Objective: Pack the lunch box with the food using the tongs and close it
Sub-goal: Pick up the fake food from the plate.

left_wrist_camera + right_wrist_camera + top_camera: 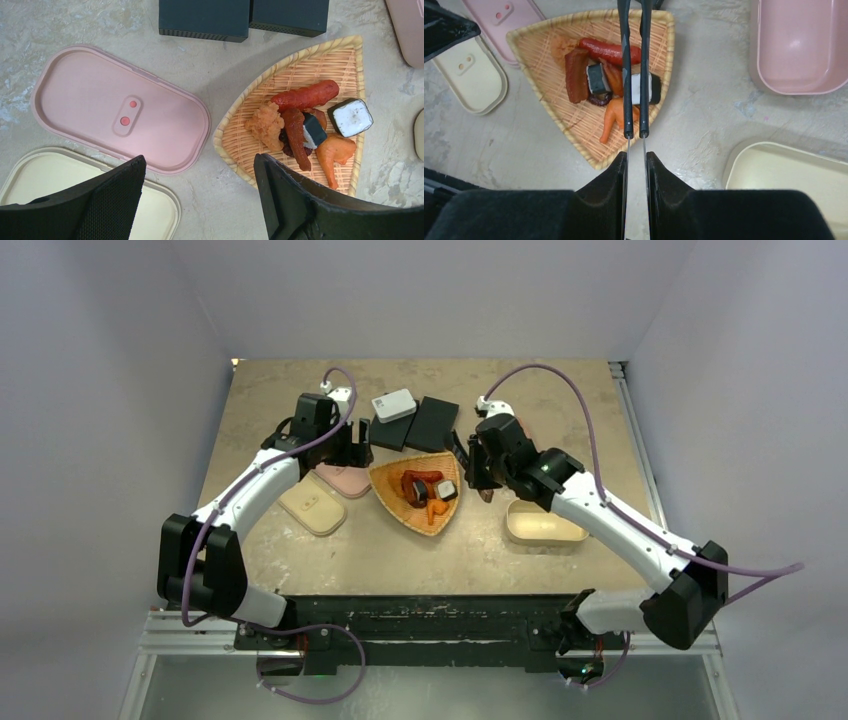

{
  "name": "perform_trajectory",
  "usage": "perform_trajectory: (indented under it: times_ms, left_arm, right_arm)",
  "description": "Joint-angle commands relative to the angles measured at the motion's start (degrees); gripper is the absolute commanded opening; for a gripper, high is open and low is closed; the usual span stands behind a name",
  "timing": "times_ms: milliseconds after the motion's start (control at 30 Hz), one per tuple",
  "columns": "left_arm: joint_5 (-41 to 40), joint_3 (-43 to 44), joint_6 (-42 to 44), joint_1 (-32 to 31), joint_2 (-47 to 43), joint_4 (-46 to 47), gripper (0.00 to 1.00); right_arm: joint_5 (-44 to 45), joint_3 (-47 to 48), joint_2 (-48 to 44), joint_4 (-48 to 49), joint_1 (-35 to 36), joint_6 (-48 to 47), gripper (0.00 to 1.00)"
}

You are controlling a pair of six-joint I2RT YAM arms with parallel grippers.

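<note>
The food [300,117], red, orange and dark pieces, some with white, lies piled in an orange wicker tray [300,62]. My right gripper [636,155] is shut on the tongs [626,90]. Their two thin arms with black ends run nearly parallel over the food [609,75], and the tips are cut off at the top edge. My left gripper [199,165] is open over bare table between the tray and two lids, holding nothing. An open cream lunch box [784,175] sits right of the right gripper. A pink box [794,45] lies further back.
A pink lid [120,107] and a cream lid [75,190] lie inside-up left of the tray [420,510]. Two black boxes [432,423] and a small white device [393,405] sit behind the tray. The cream box [543,525] is near the right arm.
</note>
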Motion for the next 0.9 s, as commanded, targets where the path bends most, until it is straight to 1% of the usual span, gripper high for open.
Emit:
perform_trajectory:
  times_ms: [0, 133, 267, 467, 733, 867]
  left_arm:
    - [1.44, -0.30, -1.35, 0.39, -1.92, 2.22, 0.79]
    - [1.64, -0.40, -1.31, 0.37, -1.77, 2.28, 0.79]
    - [1.63, -0.36, -1.32, 0.35, -1.64, 2.30, 0.79]
    - [1.65, -0.47, -1.25, 0.32, -1.50, 2.30, 0.79]
    - [1.89, -0.47, -1.31, 0.30, -1.54, 2.31, 0.79]
    - [1.99, -0.47, -1.31, 0.30, -1.54, 2.29, 0.79]
  right_arm:
    - [-4.21, -2.08, -2.82, -2.55, 0.33, -0.96, 0.10]
    - [-5.24, -4.21, -3.40, -3.15, 1.70, -1.54, 0.19]
    - [-2.12, -3.88, -1.12, -4.95, 5.13, -1.04, 0.23]
    - [2.25, -2.64, 1.12, -6.88, 7.48, -0.39, 0.28]
    - [4.85, -0.76, 2.43, -8.85, 9.13, -0.35, 0.28]
    - [6.46, -0.66, 3.56, -9.63, 9.87, -0.34, 0.31]
